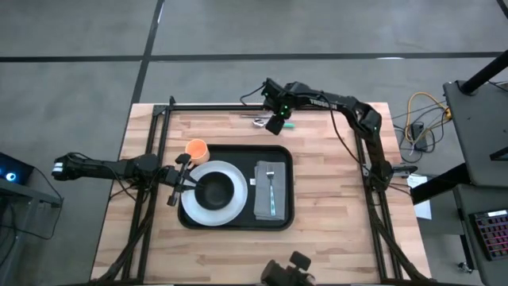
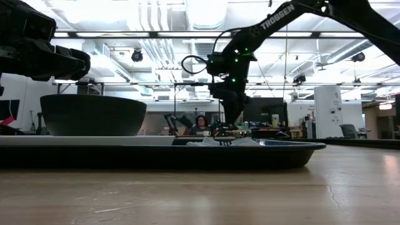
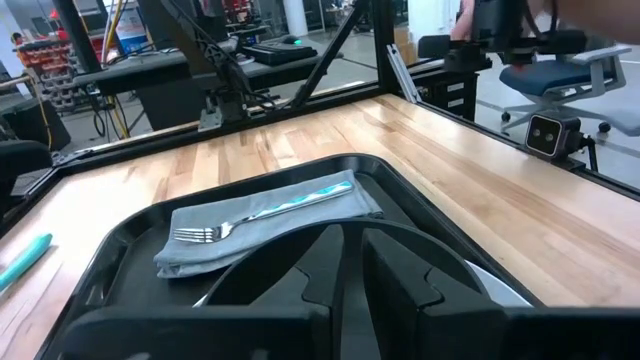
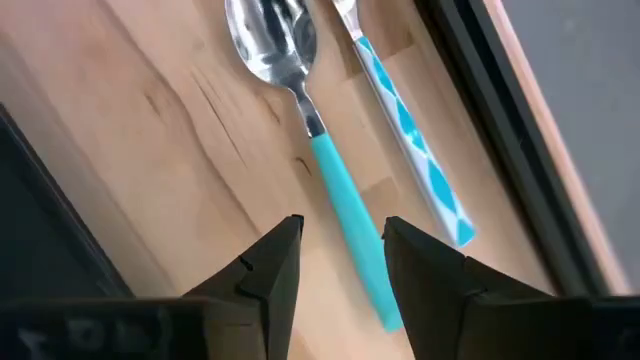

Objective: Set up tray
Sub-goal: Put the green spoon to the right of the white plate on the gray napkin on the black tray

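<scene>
Plate [image 1: 213, 205] with bowl [image 1: 213, 191] left on tray [image 1: 234, 225], fork [image 1: 271, 191] on napkin [image 1: 269, 208] right.

Both arms were dark, built of slim jointed tubes. The right arm [image 1: 349, 105] carried white "TROSSEN" lettering, a small green light near its wrist and a looping black cable. The left arm [image 1: 103, 168] had a pale end cap.

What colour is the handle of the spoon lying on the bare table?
The spoon has a plain teal handle, clearest in the right wrist view.
</scene>
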You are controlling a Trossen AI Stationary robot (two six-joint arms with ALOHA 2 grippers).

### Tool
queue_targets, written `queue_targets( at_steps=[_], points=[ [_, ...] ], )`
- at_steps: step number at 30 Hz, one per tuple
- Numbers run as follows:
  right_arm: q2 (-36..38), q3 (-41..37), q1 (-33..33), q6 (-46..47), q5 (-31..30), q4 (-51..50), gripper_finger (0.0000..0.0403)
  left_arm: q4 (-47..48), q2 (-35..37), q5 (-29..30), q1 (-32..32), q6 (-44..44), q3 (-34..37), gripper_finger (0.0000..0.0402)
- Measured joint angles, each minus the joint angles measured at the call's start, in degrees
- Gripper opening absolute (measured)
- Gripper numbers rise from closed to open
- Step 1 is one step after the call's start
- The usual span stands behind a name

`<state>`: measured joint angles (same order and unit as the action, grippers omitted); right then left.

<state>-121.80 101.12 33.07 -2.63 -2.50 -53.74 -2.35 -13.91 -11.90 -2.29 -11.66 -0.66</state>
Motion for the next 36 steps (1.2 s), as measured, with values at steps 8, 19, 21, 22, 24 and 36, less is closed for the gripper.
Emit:
queue_targets(
  at_steps=[8,19,21,22,24,36],
  points=[
    [-1.4,-0.1,1.7,-10.2,2.0,0.2,0.0129,0.0,0.0,0.0,0.0,0.0,0.0,0.0022],
    [-4.1,-0.1,2.9,-17.2,5.2,0.8,0.0130,0.0,0.0,0.0,0.0,0.0,0.0,0.0022],
    [-4.7,-0.1,3.0,-18.0,5.4,0.9,0.0129,0.0,0.0,0.0,0.0,0.0,0.0,0.0022],
    [-4.9,-0.1,3.1,-18.5,5.4,1.0,0.0128,0.0,0.0,0.0,0.0,0.0,0.0,0.0022],
    [-5.8,-0.1,3.2,-19.3,5.4,1.3,0.0125,0.0,0.0,0.0,0.0,0.0,0.0,0.0022],
    [-10.0,0.1,5.0,-22.1,8.1,1.7,0.0106,0.0,0.0,0.0,0.0,0.0,0.0,0.0022]
  ],
)
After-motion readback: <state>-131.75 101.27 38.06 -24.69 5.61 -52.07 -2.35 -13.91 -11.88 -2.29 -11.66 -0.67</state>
